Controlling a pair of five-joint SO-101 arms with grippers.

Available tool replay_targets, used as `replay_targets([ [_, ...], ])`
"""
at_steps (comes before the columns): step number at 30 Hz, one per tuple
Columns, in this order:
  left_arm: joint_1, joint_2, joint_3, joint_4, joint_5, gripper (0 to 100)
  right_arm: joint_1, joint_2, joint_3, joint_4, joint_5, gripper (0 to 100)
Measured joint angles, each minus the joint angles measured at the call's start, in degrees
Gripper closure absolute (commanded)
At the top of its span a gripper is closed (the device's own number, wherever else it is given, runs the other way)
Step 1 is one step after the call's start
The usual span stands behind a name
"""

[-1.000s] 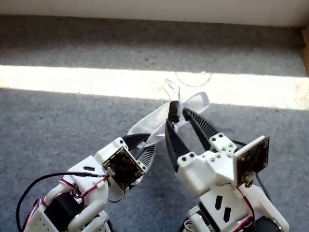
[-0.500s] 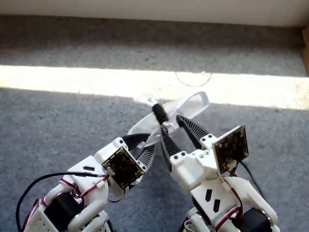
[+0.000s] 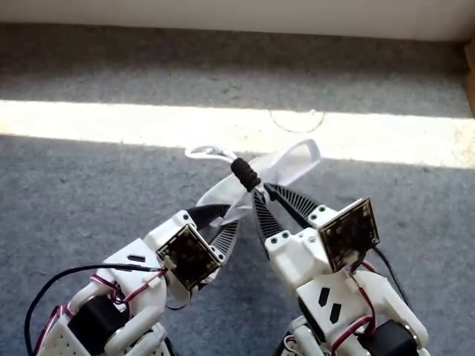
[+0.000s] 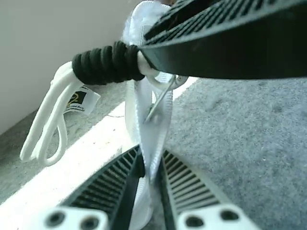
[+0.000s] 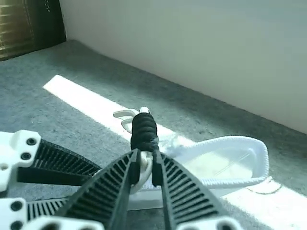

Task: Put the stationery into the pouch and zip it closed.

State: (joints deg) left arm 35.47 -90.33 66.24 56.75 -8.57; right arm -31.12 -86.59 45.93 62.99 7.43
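Note:
A white see-through pouch point(image 3: 288, 163) hangs above the grey carpet between my two grippers. My left gripper point(image 3: 226, 221) is shut on the pouch's lower end, and the fabric edge point(image 4: 149, 143) stands pinched between its fingers point(image 4: 108, 184). My right gripper point(image 3: 260, 191) is shut on the zipper pull point(image 3: 245, 174), a black cord-wrapped tab ending in a white loop point(image 3: 205, 153). In the right wrist view the pull point(image 5: 144, 128) sticks out past the gripper point(image 5: 145, 162), with the pouch point(image 5: 230, 155) behind it. I cannot see what is inside the pouch.
Grey carpet point(image 3: 89, 193) covers the floor, crossed by a bright sunlit strip point(image 3: 111, 122). A thin wire loop point(image 3: 297, 120) lies in that strip. A pale wall point(image 3: 237, 11) runs along the far edge. The two arms stand close together at the near side.
My right gripper has moved down with the zipper pull in it, and the white loop has swung out to the left. The left arm has kept still.

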Motion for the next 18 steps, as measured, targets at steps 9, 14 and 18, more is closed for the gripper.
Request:
replay_targets([
  [9, -0.9, 0.0, 0.0, -0.4, 0.0, 99, 4.5, 0.0, 0.1, -0.9, 2.5, 99.1],
  [14, -0.9, 0.0, 0.0, -0.4, 0.0, 99, 6.7, 0.1, 1.2, -2.2, 2.5, 99.1],
  [18, -1.1, 0.0, 0.0, -0.4, 0.0, 99, 6.8, 0.0, 4.9, -6.9, 2.7, 99.1],
])
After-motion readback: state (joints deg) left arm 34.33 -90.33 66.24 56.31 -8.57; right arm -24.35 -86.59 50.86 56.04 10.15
